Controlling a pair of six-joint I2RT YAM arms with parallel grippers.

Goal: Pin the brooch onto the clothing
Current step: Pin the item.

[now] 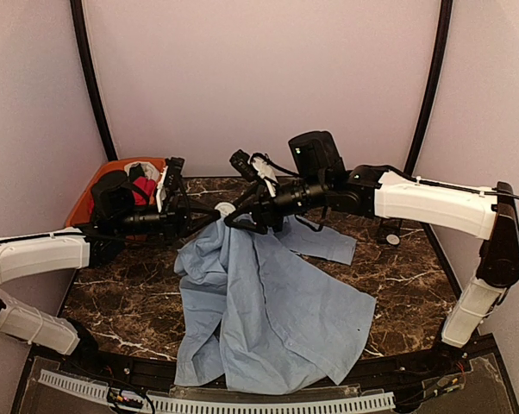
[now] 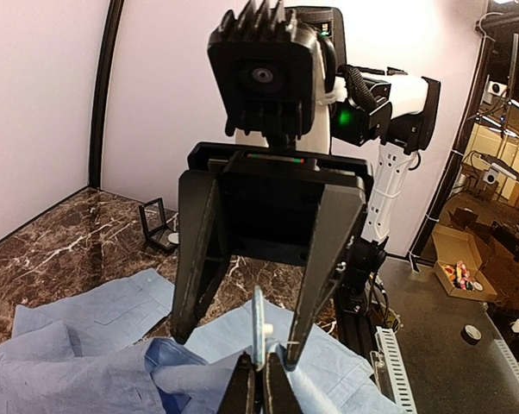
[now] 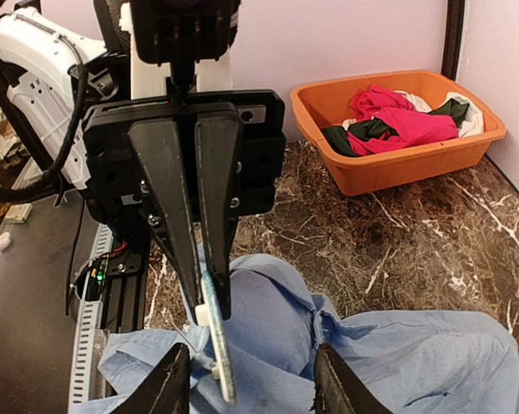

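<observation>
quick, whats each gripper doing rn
left gripper: shut on the brooch
right gripper: open, jaws on either side of the brooch

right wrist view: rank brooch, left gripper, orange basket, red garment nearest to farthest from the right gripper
1. brooch, between the open fingers of the right gripper; the left gripper, shut on it from straight ahead, is too close to call against it.
2. orange basket, far back on the right.
3. red garment, inside the basket, behind its near wall.
</observation>
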